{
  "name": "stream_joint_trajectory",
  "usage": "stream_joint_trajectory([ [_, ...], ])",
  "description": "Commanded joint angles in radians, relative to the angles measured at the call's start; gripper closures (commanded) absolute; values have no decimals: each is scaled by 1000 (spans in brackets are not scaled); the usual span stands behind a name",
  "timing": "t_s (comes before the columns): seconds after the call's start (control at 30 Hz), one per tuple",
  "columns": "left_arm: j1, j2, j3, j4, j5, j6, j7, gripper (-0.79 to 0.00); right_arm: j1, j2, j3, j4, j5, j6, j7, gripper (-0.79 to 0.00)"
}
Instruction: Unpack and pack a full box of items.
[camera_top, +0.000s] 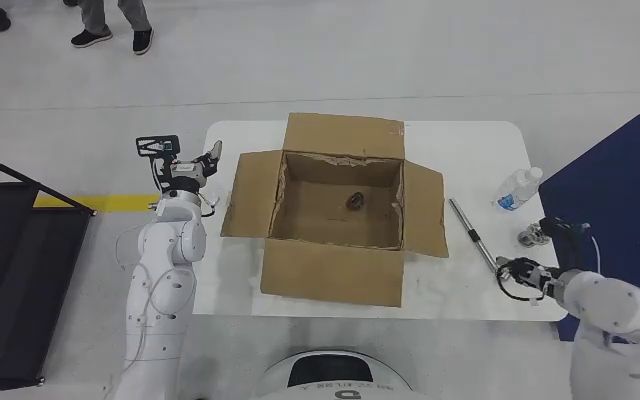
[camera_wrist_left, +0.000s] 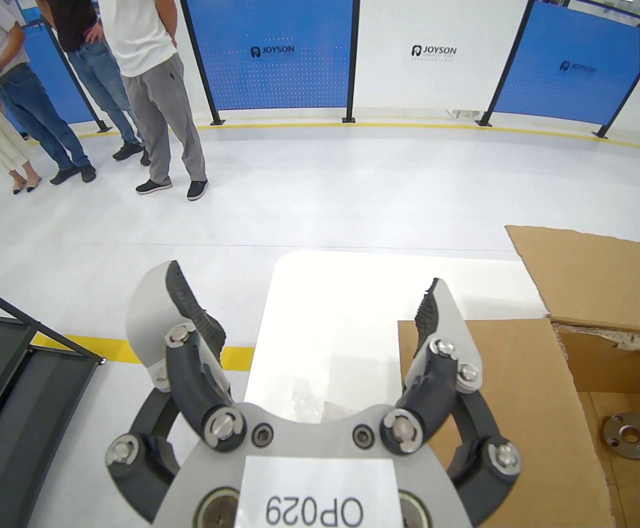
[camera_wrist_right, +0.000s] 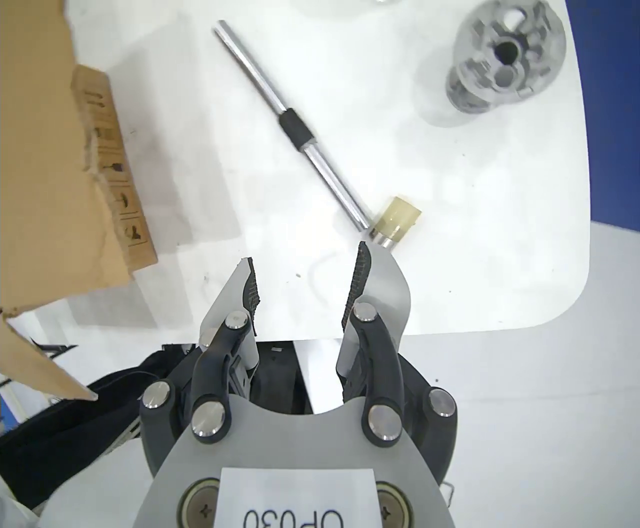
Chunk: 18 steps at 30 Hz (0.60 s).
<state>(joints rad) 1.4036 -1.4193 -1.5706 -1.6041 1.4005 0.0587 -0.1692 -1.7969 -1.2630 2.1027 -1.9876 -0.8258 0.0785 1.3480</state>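
step: we judge unpacking nearly done | metal ring (camera_top: 355, 200) left in box (camera_top: 330, 270) | left gripper (camera_wrist_left: 302, 280), right gripper (camera_wrist_right: 305, 255) spread, empty | next: reach in

White table (camera_top: 460, 150), rounded corners. Open cardboard box (camera_top: 335, 270) stands at centre, flaps spread. To its right lies a metal rod (camera_wrist_right: 300, 132) with black collar and beige end cap (camera_wrist_right: 398, 217). Near the right edge: water bottle (camera_top: 517, 188), lying; metal flanged hub (camera_wrist_right: 505, 55).
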Motion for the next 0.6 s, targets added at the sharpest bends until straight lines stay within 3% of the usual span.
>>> stream_joint_trajectory([
  [0.0, 0, 0, 0, 0, 0, 0, 0, -785, 46, 6, -16, 76, -48, 57, 15, -366],
  [0.2, 0, 0, 0, 0, 0, 0, 0, -785, 138, 19, -66, 205, -99, 107, 50, -314],
  [0.37, 0, 0, 0, 0, 0, 0, 0, -785, 142, 23, -60, 252, -130, 189, 24, -311],
  [0.57, 0, 0, 0, 0, 0, 0, 0, -785, 116, 26, -48, 258, -115, 206, -3, -317],
])
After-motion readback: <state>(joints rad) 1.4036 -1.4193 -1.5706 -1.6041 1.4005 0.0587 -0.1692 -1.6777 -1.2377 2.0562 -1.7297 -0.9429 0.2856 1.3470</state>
